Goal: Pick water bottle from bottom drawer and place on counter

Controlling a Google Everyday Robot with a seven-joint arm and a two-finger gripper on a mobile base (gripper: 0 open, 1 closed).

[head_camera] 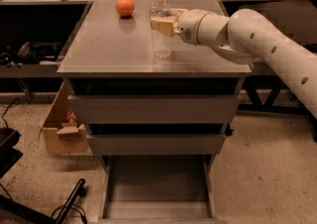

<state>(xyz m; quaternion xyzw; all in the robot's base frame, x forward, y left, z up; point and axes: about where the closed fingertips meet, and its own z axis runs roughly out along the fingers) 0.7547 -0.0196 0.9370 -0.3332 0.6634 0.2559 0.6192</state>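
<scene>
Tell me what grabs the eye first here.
The white arm reaches in from the picture's right, its tool opening around the water bottle, standing upright on the grey counter. An orange ball sits at the counter's back, left of the bottle. Below, the bottom drawer stands pulled out.

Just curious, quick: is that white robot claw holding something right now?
Gripper: letting go of the small clear plastic water bottle, upright on the grey counter.

hand [160,23] releases upright water bottle [161,44] on counter [106,49].
</scene>
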